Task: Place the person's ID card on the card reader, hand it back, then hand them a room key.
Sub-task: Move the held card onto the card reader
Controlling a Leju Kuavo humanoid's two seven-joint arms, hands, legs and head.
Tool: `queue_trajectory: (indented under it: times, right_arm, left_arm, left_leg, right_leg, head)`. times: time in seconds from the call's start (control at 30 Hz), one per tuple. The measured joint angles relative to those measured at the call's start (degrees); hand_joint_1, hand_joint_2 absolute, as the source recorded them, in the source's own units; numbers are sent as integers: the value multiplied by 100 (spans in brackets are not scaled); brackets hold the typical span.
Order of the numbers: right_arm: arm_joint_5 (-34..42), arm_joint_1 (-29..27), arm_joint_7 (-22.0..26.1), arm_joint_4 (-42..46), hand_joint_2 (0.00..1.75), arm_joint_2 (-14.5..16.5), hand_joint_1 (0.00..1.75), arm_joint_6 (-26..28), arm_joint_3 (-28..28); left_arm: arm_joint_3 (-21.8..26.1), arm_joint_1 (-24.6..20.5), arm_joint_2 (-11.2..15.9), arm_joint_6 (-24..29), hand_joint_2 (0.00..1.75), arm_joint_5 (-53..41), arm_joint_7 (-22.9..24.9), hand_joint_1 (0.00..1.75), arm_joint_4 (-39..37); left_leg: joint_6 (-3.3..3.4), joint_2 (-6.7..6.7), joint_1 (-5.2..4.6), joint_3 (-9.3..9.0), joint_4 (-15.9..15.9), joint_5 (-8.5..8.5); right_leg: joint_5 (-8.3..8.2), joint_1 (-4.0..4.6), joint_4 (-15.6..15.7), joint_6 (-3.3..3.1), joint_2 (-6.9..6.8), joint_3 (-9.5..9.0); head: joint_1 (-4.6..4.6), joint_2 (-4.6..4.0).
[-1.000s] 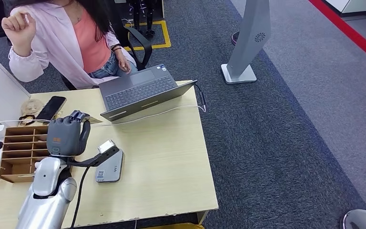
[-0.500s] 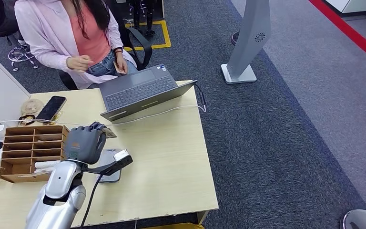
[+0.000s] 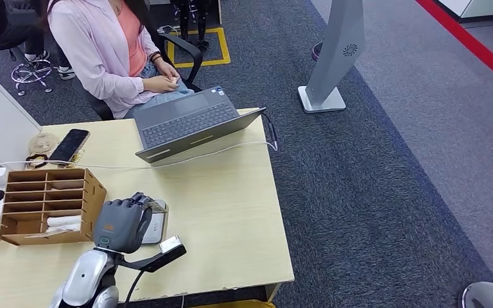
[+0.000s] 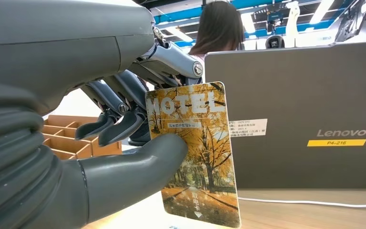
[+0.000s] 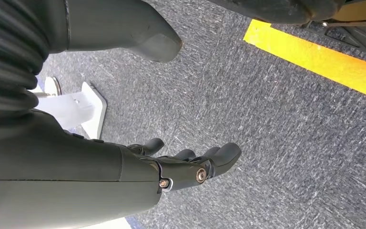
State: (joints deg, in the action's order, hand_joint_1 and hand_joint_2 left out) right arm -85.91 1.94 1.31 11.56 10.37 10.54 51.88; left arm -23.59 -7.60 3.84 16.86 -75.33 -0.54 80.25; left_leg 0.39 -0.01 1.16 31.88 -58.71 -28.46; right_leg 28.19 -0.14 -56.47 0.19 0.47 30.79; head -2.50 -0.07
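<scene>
From the head view, the left hand (image 3: 123, 224) hangs low over the near part of the counter (image 3: 231, 212), directly above the card reader (image 3: 156, 226), a grey slab of which one edge peeks out beside the knuckles. A corner of the room key (image 3: 156, 206) pokes out past the fingers on the side facing the laptop (image 3: 189, 125). Just to the robot's left of the hand stands a wooden organiser (image 3: 38, 205) with a white card in one of its slots. A phone (image 3: 69, 145) lies near the counter's far left corner, and a person (image 3: 112, 51) in a pink shirt sits beyond the laptop, hands together in the lap. The left wrist view shows the grip closely: the thumb (image 4: 143, 164) presses the face of the room key (image 4: 198, 157), a card printed with autumn trees and the word MOTEL, while darker fingers back it from behind; the card stands upright, its lower edge close above the counter. The laptop's lid fills the background. In the right wrist view, the right hand (image 5: 190, 167) hangs over grey carpet, fingers loosely spread, holding nothing.
</scene>
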Motion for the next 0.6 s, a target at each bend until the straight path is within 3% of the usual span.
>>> queue_trajectory:
  times: [0.27, 0.6]
  right_arm:
    - [11, -6, 0, 0, 175, 16, 0, 9, 55]
    - [10, -7, 2, 0, 175, 21, 0, 10, 60]
  left_arm:
    - [-10, 341, 63, 80, 175, 43, 43, 175, 236]
    - [-10, 430, 95, 96, 175, 40, 45, 175, 291]
  left_leg:
    - [0, -2, 0, 0, 0, 0]
    - [0, -2, 0, 0, 0, 0]
  right_leg:
    - [0, 0, 0, 0, -1, 0]
    - [0, 0, 0, 0, -2, 0]
  head:
    - [0, 0]
    - [1, 0]
